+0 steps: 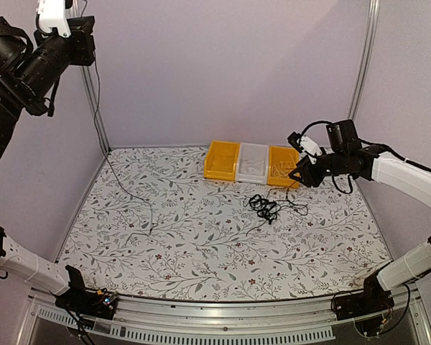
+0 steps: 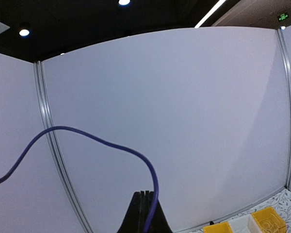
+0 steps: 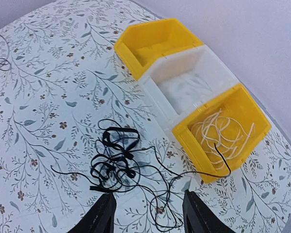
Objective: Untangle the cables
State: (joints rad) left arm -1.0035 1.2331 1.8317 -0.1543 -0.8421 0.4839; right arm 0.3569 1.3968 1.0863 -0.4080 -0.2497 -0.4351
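Observation:
A clump of thin black cables (image 1: 264, 207) lies on the floral table right of centre; it also shows in the right wrist view (image 3: 116, 162). One strand of it runs into the right yellow bin (image 3: 252, 114). My right gripper (image 3: 146, 204) is open and empty, hovering above the clump's right side, and in the top view (image 1: 297, 175) it is by the bins. My left gripper (image 2: 146, 196) is raised high at the top left (image 1: 82, 29), shut on a single thin cable (image 2: 102, 141). That strand (image 1: 100, 122) hangs down to the table.
Three bins stand in a row at the back: yellow (image 1: 221, 159), white (image 1: 253, 162) and yellow (image 1: 281, 165); the last holds white cords (image 3: 220, 131). The hanging strand's end lies on the table left of centre (image 1: 149, 219). Walls enclose the table on three sides.

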